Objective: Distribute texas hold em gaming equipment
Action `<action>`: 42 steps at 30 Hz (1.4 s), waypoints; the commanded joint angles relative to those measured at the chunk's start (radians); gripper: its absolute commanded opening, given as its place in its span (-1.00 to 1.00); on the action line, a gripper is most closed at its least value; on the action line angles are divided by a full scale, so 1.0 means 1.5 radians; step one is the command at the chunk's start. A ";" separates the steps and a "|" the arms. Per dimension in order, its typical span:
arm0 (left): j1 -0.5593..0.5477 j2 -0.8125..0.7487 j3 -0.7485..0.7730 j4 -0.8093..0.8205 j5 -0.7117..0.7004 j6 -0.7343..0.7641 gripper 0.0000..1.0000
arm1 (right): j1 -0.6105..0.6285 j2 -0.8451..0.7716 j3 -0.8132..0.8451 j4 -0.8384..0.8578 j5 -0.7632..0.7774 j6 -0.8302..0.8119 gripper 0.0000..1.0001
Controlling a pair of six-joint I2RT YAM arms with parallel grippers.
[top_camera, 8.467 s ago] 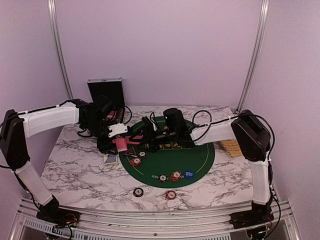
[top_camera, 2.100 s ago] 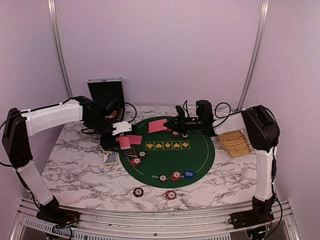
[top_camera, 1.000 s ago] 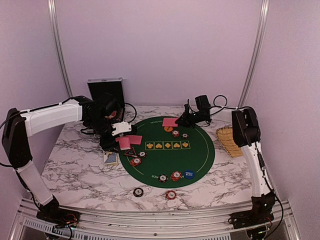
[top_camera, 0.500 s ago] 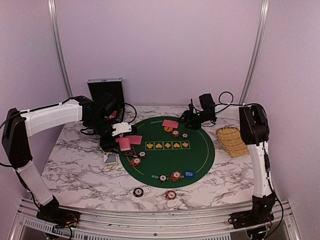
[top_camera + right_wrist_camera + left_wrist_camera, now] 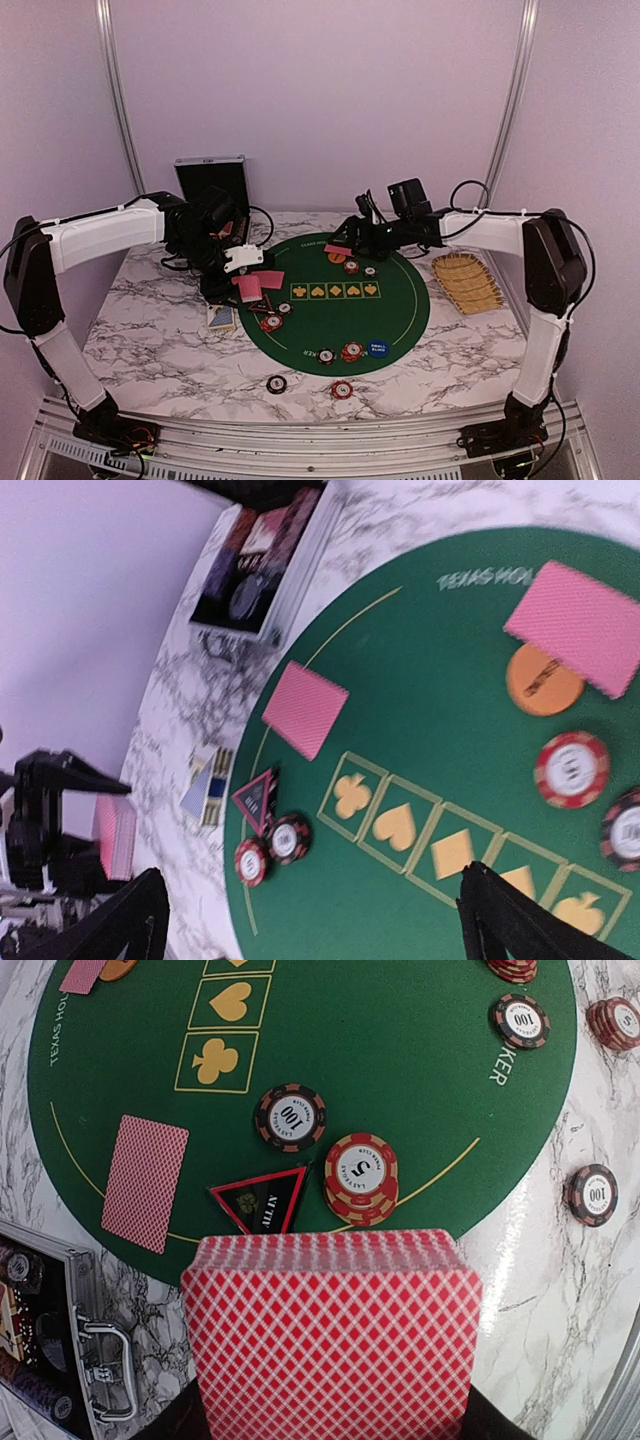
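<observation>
Nearby, deck (image 5: 330,1340) blocking left wrist view, case (image 5: 265,565) seemingly chip-filled, basket (image 5: 468,280) right.

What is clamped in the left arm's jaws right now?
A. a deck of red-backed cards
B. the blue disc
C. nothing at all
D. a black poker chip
A: the left wrist view shows the deck of red-backed cards gripped at its sides by the left gripper, while the chips lie loose on the green mat.
</observation>
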 commanded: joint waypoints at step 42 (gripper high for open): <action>-0.023 -0.025 0.025 -0.014 0.037 -0.016 -1.00 | 0.218 0.190 0.012 0.485 -0.208 0.377 0.69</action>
